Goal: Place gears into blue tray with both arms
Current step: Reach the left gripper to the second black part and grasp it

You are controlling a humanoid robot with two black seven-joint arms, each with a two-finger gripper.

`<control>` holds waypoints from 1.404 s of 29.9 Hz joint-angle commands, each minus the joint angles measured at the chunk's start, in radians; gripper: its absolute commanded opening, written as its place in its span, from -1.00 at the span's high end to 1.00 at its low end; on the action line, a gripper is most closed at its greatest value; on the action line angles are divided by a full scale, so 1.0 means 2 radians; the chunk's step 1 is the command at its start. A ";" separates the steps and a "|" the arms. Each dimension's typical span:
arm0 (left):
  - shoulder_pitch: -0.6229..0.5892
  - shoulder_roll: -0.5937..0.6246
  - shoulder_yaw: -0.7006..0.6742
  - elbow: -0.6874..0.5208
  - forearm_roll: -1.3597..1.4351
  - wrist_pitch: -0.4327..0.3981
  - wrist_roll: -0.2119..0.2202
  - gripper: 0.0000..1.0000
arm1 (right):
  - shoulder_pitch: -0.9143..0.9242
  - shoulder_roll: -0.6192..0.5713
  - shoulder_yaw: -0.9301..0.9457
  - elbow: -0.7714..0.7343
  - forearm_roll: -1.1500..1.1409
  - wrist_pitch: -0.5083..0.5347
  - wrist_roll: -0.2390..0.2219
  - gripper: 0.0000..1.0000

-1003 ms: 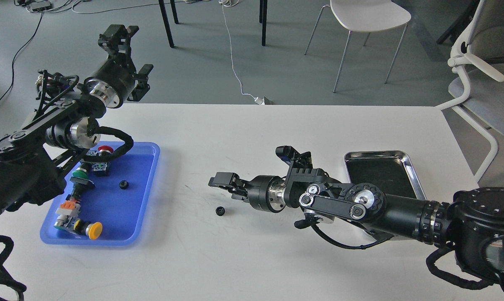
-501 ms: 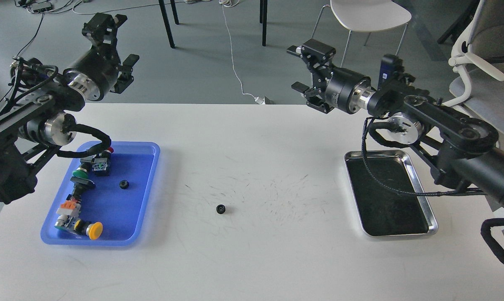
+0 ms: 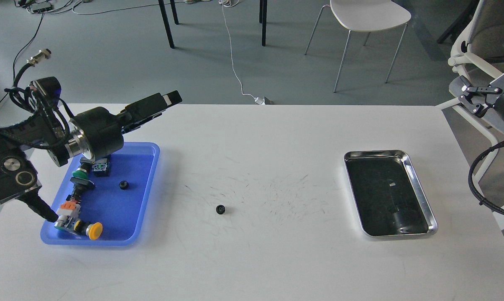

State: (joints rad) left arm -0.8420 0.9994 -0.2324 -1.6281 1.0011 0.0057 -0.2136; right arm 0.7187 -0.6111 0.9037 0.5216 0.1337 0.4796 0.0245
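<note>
On the white bench point(image 3: 277, 259), nearest the robot, one gear point(image 3: 221, 209) lies alone on bare surface between the two trays, somewhat closer to the blue tray point(image 3: 149, 196) than to the silver tray point(image 3: 419, 188), and nothing touches it. That gear is the part of the job left undone.

A little farther back and to the left, a second gear point(image 3: 123, 184) sits flat on the floor of the blue tray, apart from the push-button switches point(image 3: 81, 196) lined along the tray's left side. So, judging by how things lie, one gear is delivered and one remains; no other gear shows anywhere on the bench. The silver tray looks bare.

Over the far end of the blue tray hangs the left gripper point(image 3: 162, 102), pointing right and away; its jaws are spread apart with nothing between them, though the angle makes this hard to confirm. The right gripper point(image 3: 479, 98) sits at the far right edge, off the bench, its jaws spread apart and holding nothing.
</note>
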 commanded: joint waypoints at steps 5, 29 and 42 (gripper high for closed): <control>0.079 -0.050 0.009 0.003 0.378 0.077 -0.004 -0.93 | -0.029 -0.008 0.001 0.002 0.012 0.005 -0.001 -0.88; 0.167 -0.257 0.008 0.226 0.590 0.113 -0.041 -0.69 | -0.090 -0.008 -0.010 0.100 0.002 0.005 0.001 -0.89; 0.175 -0.267 0.010 0.259 0.590 0.128 -0.046 0.24 | -0.091 -0.007 -0.015 0.099 0.002 0.005 0.002 -0.89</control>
State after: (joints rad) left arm -0.4954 0.4657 -0.2150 -1.1167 2.1818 0.2634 -0.3052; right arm 0.5369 -0.6244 0.8753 0.7196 0.1381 0.4887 0.0265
